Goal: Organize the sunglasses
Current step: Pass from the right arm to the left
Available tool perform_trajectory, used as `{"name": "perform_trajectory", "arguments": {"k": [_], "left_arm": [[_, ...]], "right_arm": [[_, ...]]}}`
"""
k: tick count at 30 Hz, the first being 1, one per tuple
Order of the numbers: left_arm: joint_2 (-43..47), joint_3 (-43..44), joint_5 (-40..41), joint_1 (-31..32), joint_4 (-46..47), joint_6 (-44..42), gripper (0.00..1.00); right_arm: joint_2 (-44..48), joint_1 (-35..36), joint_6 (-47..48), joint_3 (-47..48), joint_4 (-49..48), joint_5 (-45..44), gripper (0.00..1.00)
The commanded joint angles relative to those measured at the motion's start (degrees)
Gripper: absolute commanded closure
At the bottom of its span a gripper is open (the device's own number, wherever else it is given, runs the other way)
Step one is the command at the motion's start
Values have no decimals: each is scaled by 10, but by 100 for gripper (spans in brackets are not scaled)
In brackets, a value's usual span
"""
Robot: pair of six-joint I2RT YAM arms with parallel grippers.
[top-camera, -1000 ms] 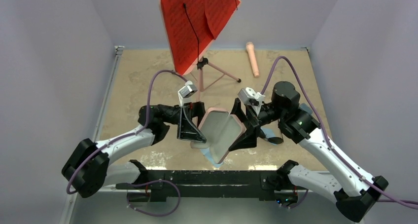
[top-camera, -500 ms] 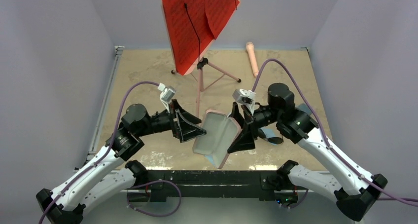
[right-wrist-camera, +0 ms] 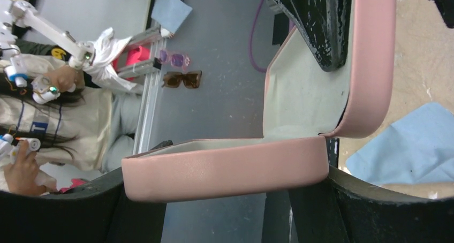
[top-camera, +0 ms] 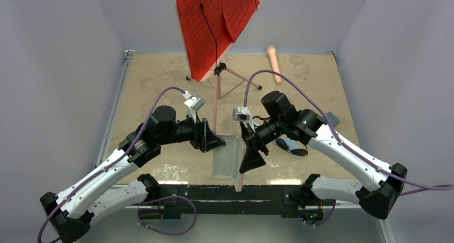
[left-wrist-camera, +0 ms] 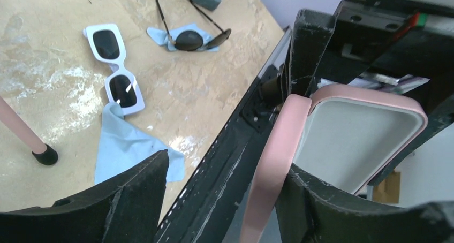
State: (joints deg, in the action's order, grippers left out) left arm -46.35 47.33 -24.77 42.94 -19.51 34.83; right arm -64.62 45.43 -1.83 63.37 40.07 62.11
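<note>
Sunglasses are both lying uncased on the table: the white pair touching a blue cloth, the black pair nearby. Neither is sitting in a case, so most of the task is looking undone. The right gripper is clamping one half of the open pink case above the table's near edge. The left gripper, jaws wide, is straddling the other rim.
</note>
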Motion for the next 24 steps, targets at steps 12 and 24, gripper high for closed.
{"name": "perform_trajectory", "arguments": {"k": [12,24], "left_arm": [[-10,20,44,45,-72,-63,42],[35,-41,116,48,-60,52,100]], "right_arm": [[-33,55,93,39,122,-49,100],[-29,60,-7,78,80,-246,13]]}}
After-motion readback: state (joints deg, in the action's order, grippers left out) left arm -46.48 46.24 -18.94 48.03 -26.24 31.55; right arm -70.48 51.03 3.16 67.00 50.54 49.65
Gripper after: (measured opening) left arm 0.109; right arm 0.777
